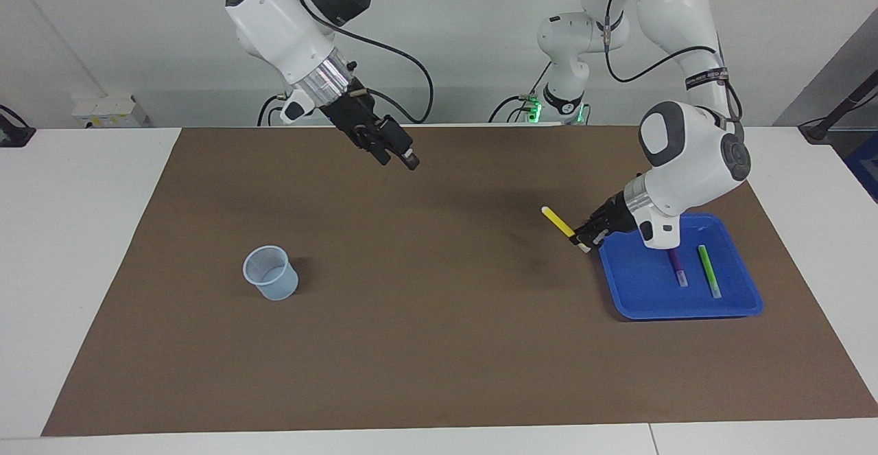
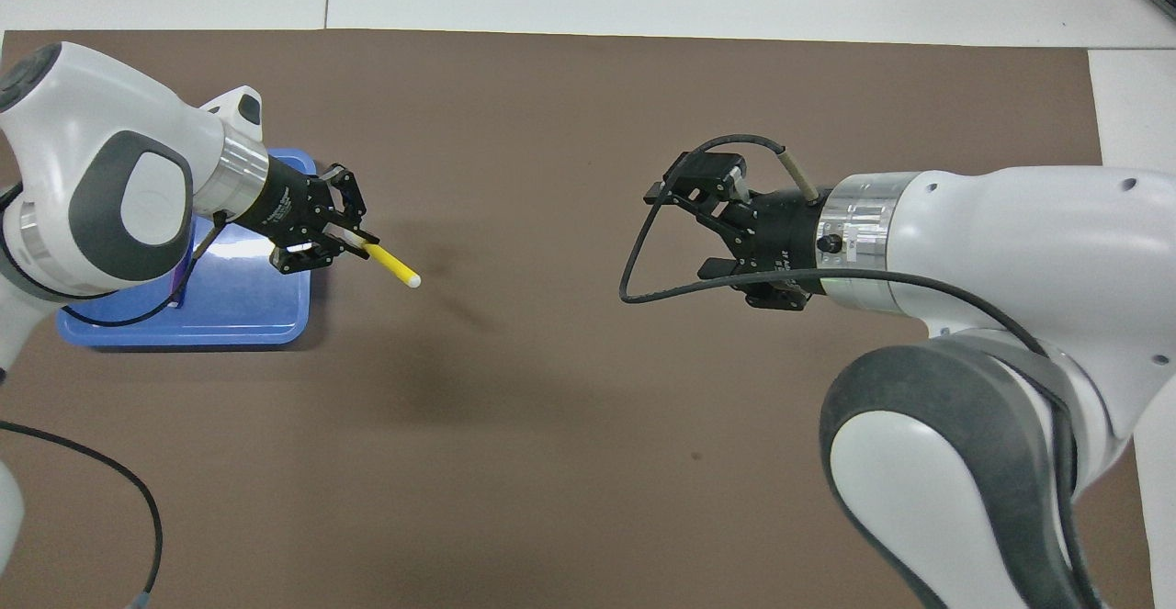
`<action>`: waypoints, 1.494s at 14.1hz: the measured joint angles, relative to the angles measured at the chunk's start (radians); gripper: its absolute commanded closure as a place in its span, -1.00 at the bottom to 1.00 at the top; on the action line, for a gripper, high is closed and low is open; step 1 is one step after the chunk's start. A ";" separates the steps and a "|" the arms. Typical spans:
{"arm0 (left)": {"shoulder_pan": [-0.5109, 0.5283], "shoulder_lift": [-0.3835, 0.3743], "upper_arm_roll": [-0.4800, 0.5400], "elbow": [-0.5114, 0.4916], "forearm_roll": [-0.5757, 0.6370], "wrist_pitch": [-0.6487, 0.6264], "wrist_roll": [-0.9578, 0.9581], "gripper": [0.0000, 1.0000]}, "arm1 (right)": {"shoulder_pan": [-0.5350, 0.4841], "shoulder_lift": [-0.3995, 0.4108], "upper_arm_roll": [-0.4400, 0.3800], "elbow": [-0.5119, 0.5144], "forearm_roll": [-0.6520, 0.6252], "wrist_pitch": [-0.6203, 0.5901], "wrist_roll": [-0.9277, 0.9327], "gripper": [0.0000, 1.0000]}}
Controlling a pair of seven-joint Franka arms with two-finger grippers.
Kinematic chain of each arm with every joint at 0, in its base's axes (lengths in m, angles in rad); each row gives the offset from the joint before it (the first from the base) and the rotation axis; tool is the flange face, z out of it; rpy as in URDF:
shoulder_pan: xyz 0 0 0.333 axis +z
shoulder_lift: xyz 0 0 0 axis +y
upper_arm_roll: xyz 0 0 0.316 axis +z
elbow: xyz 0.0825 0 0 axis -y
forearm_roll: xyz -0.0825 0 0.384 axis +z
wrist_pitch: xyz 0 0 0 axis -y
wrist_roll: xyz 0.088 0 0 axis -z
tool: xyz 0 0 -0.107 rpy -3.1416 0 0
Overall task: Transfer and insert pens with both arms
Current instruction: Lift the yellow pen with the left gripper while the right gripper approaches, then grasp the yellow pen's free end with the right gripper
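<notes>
My left gripper (image 1: 582, 236) is shut on one end of the yellow pen (image 1: 557, 222) and holds it in the air over the mat beside the blue tray (image 1: 645, 290). The pen's free end points toward the right arm's end of the table. In the overhead view the left gripper (image 2: 353, 243) and the yellow pen (image 2: 393, 266) show just off the tray (image 2: 248, 310). The purple pen (image 1: 676, 266) and the green pen (image 1: 708, 271) lie in the tray. My right gripper (image 1: 398, 159) is open and empty, raised over the mat's middle; it also shows in the overhead view (image 2: 680, 228).
A pale blue translucent cup (image 1: 271, 273) stands upright on the brown mat (image 1: 439, 345) toward the right arm's end; the right arm hides it in the overhead view. A black cable (image 2: 110, 490) lies near the left arm's base.
</notes>
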 measured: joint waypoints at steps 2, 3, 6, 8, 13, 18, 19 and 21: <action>-0.040 0.000 -0.002 0.000 -0.071 0.000 -0.092 1.00 | 0.019 0.001 0.000 -0.015 0.000 0.033 0.004 -1.00; -0.054 -0.001 -0.002 0.000 -0.116 0.000 -0.136 1.00 | 0.028 0.003 0.000 -0.026 0.000 0.053 0.005 -1.00; -0.080 -0.004 -0.002 0.001 -0.196 0.002 -0.293 1.00 | 0.054 0.035 0.000 -0.059 0.000 0.120 -0.012 -1.00; -0.095 -0.013 -0.003 0.002 -0.209 0.008 -0.395 1.00 | 0.079 0.075 0.000 -0.067 0.000 0.164 -0.047 -1.00; -0.126 -0.036 -0.029 0.003 -0.242 0.041 -0.585 1.00 | 0.139 0.103 0.001 -0.067 0.014 0.211 -0.047 -1.00; -0.160 -0.037 -0.033 0.002 -0.276 0.056 -0.616 1.00 | 0.168 0.117 0.000 -0.066 0.067 0.290 -0.047 -1.00; -0.161 -0.037 -0.034 0.002 -0.281 0.056 -0.617 1.00 | 0.169 0.122 0.000 -0.066 0.067 0.296 -0.049 -0.98; -0.161 -0.037 -0.033 0.002 -0.283 0.055 -0.617 1.00 | 0.169 0.134 -0.001 -0.066 0.067 0.321 -0.062 -0.90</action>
